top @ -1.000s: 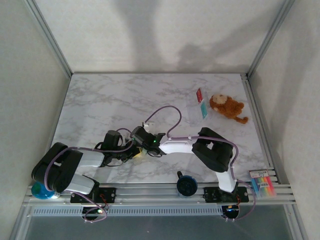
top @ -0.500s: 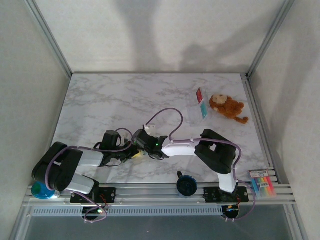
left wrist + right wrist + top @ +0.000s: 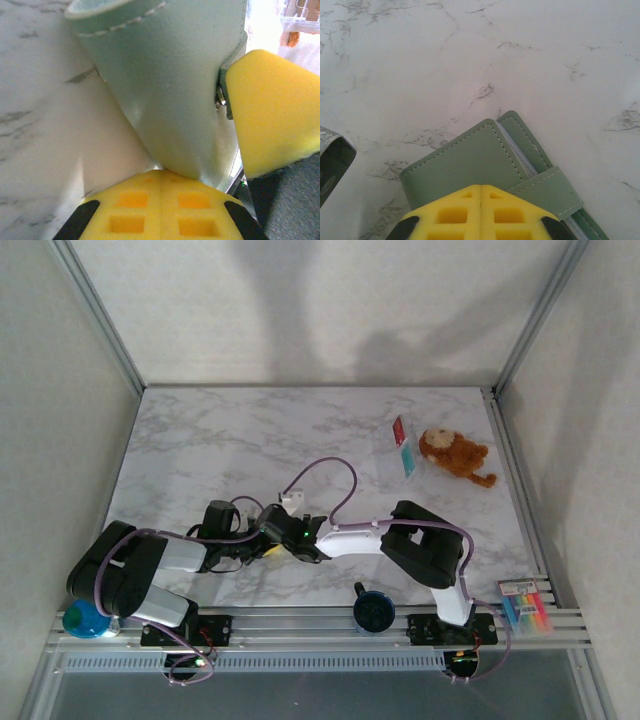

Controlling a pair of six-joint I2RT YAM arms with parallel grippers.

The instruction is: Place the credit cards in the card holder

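Note:
The card holder [image 3: 470,167] is a grey-green wallet lying on the marble with its strap across it. My right gripper [image 3: 481,187] is shut, and its yellow tips rest on the holder's near part. In the left wrist view the card holder [image 3: 170,85] looks pale teal and rises right from the tip of my left gripper [image 3: 161,172], which is shut with its pads together. The right gripper's yellow fingertip [image 3: 270,115] presses beside the holder's snap. In the top view both grippers meet at the front middle, left gripper [image 3: 256,548] and right gripper [image 3: 274,543], hiding the holder. The red credit card [image 3: 398,429] and the white-and-teal credit card [image 3: 406,458] lie far back right.
A brown plush monkey [image 3: 455,455] lies just right of the cards. A pack of coloured markers [image 3: 525,605] sits on the front rail at the right, a dark blue mug [image 3: 372,610] at its middle, a blue object [image 3: 80,621] at its left end.
The right gripper has slid a little left and nearer, closing in on the left gripper's tips. The left arm has barely shifted. Both grippers stay shut.

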